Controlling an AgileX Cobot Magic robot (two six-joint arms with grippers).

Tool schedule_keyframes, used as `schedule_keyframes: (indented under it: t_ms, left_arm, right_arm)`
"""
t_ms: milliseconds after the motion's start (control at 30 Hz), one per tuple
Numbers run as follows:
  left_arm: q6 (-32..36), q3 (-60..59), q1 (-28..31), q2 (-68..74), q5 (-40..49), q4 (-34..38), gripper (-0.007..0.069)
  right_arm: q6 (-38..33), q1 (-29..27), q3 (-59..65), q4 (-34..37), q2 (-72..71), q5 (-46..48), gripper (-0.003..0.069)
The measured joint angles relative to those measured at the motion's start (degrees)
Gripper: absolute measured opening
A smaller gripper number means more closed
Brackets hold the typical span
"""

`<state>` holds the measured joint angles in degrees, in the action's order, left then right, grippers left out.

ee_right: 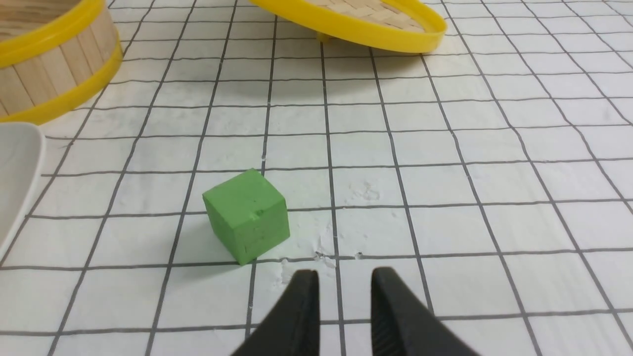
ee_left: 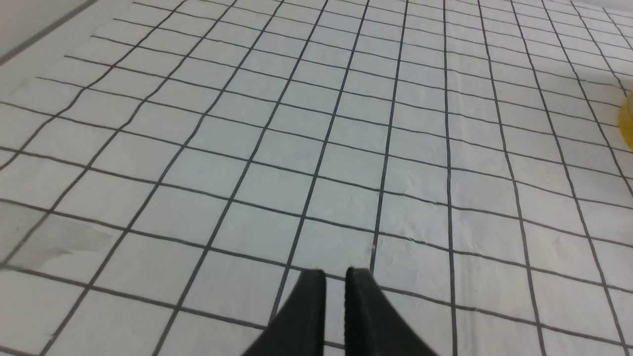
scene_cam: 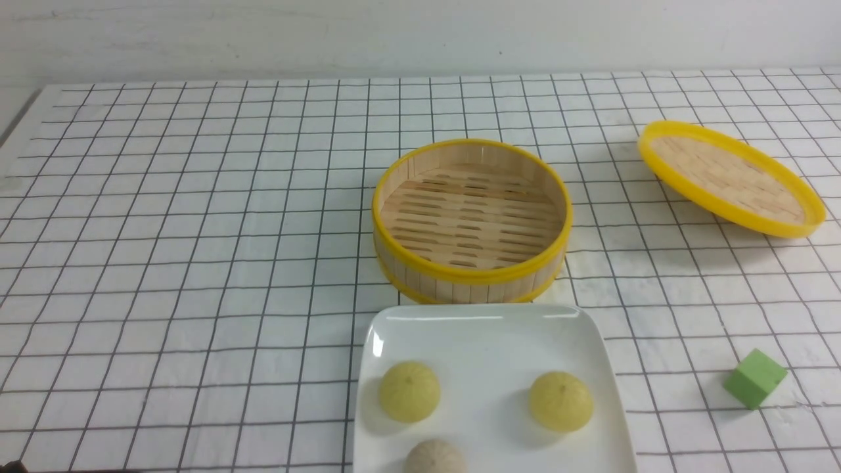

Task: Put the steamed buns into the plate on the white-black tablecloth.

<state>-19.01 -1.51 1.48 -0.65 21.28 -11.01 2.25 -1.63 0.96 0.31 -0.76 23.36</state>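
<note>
The white plate (scene_cam: 486, 328) lies on the white-black tablecloth (scene_cam: 197, 263) at the front centre. Three steamed buns sit on it: a pale yellow one (scene_cam: 409, 391) on the left, a pale yellow one (scene_cam: 560, 401) on the right, and a beige-white one (scene_cam: 435, 458) at the front, cut by the frame edge. Neither gripper shows in the front view. My left gripper (ee_left: 335, 274) hovers over bare cloth with its fingers almost together and empty. My right gripper (ee_right: 344, 277) is over the cloth near the green cube (ee_right: 247, 215), its fingers a little apart and empty. The plate's edge (ee_right: 15, 178) shows in the right wrist view.
The empty bamboo steamer (scene_cam: 470, 220) stands just behind the plate. Its yellow-rimmed lid (scene_cam: 729, 177) rests tilted at the back right. The green cube (scene_cam: 755, 378) lies right of the plate. The steamer (ee_right: 49, 64) and lid (ee_right: 356, 20) show in the right wrist view.
</note>
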Motion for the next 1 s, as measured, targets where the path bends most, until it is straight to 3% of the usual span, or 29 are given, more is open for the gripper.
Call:
schedule_keyframes:
  t_ms: [1000]
  left_arm:
    - [0.0, 0.0, 0.0, 0.0, 0.1, -0.5, 0.0108]
  right_arm:
    - [0.0, 0.0, 0.0, 0.0, 0.0, 0.0, 0.0224]
